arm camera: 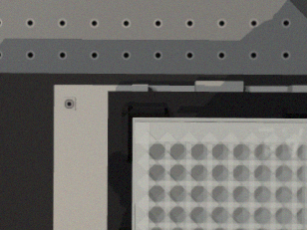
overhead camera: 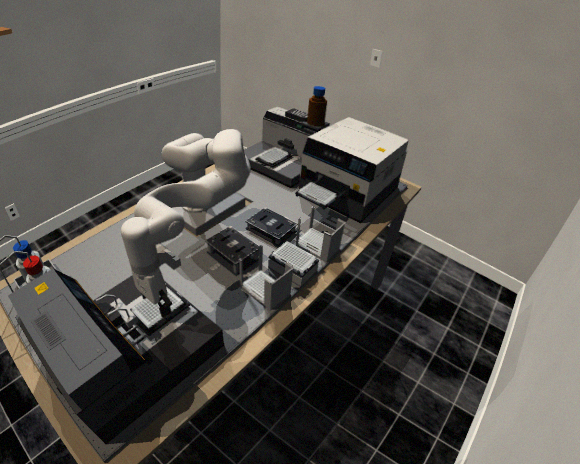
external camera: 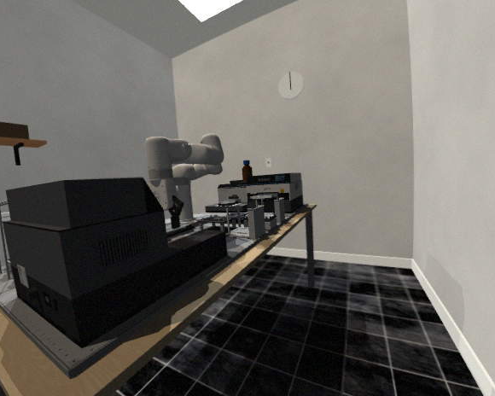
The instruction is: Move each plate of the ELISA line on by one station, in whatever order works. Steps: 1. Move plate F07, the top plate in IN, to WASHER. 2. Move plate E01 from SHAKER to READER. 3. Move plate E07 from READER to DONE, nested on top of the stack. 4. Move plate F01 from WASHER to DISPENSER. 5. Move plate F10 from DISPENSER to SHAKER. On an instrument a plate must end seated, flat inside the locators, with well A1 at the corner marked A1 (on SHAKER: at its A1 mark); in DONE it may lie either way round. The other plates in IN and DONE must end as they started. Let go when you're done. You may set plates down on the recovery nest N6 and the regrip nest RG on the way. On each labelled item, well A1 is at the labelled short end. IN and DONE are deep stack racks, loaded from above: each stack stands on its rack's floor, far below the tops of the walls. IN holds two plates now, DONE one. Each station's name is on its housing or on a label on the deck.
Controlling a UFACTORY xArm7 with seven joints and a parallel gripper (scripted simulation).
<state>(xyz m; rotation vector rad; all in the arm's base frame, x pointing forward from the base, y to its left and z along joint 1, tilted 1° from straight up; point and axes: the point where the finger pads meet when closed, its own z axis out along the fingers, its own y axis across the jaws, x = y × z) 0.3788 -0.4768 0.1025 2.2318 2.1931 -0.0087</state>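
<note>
My gripper (overhead camera: 163, 304) is low over the nest in front of the large grey instrument (overhead camera: 66, 335) at the table's near left end. It is shut on a white well plate (overhead camera: 153, 310), gripping it at one end. In the wrist view the plate (arm camera: 219, 173) fills the lower right and lies over a black nest frame (arm camera: 117, 148) with grey locators along its far edge. I cannot tell whether it touches the nest, and I cannot read its label. In the exterior view the gripper (external camera: 175, 218) points down behind the dark housing (external camera: 82, 239).
Other white plates sit on the reader tray (overhead camera: 317, 193), the back instrument (overhead camera: 273, 156) and a low station (overhead camera: 294, 256). Two stack racks (overhead camera: 326, 239) (overhead camera: 276, 287) stand near the front edge. Two black nests (overhead camera: 271, 223) (overhead camera: 233, 246) stand mid-table.
</note>
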